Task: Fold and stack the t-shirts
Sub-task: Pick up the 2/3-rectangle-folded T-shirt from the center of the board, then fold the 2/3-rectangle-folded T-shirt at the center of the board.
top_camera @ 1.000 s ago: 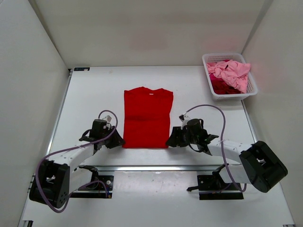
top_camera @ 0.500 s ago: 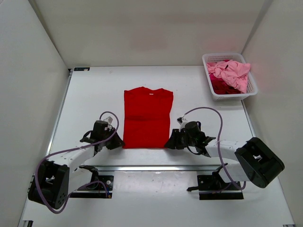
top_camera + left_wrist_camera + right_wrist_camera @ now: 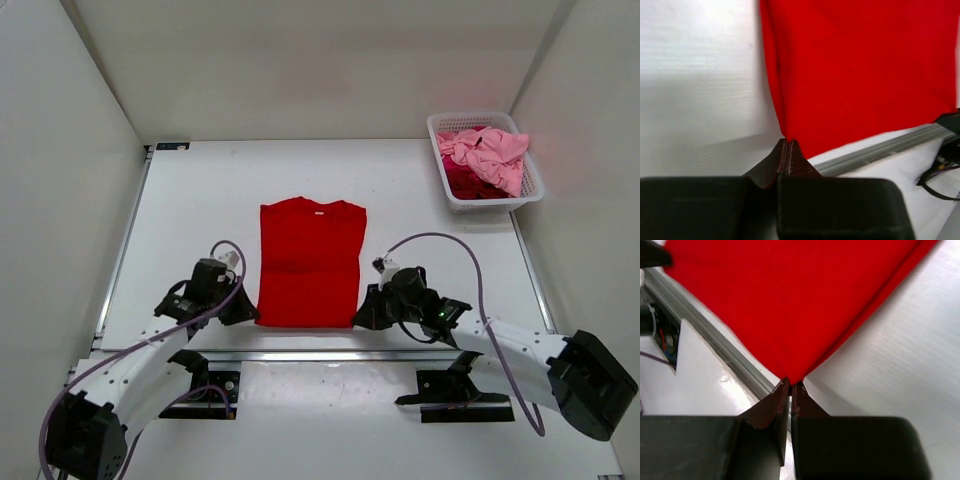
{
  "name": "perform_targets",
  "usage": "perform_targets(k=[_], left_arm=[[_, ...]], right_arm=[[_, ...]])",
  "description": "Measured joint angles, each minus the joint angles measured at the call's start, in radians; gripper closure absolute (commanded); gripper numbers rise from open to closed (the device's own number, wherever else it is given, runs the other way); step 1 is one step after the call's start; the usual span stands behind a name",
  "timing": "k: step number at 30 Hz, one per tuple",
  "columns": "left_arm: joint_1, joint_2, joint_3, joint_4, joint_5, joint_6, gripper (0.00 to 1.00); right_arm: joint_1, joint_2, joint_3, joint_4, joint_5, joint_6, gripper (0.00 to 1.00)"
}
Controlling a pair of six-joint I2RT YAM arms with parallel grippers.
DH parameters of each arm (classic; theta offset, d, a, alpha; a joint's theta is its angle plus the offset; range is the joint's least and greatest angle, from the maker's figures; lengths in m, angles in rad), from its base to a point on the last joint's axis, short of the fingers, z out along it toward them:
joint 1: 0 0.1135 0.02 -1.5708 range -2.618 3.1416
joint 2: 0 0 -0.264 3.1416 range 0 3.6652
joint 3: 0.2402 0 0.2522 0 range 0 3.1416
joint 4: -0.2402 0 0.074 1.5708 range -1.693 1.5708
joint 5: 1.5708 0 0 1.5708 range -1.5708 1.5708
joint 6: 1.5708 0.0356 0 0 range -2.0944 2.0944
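The red shirt [image 3: 308, 262], folded to a long panel, lies flat mid-bench [image 3: 200, 210], collar away from me. My left jaws pinch its near left corner, my right jaws its near right. A pink shirt [image 3: 487, 150] heaps the far-right basket [image 3: 482, 204].

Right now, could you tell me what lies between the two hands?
The bright red t-shirt, its near corners pinched by left hand and right hand, per the top view.

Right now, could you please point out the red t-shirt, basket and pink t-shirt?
red t-shirt [image 3: 308, 265], top view, middle of cloth
basket [image 3: 480, 205], top view, near wall
pink t-shirt [image 3: 490, 150], top view, crumpled middle
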Motion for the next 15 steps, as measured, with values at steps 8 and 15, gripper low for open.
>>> perform_targets(k=[8, 15], left_arm=[[0.056, 0.106, 0.388, -0.1, -0.038, 0.032, 1.0], [0.098, 0.485, 0.654, -0.013, -0.102, 0.028, 1.0]], right_arm=[[-0.211, 0.089, 0.34, -0.187, -0.026, -0.097, 0.99], [-0.372, 0.415, 0.704, -0.182, -0.074, -0.184, 1.0]])
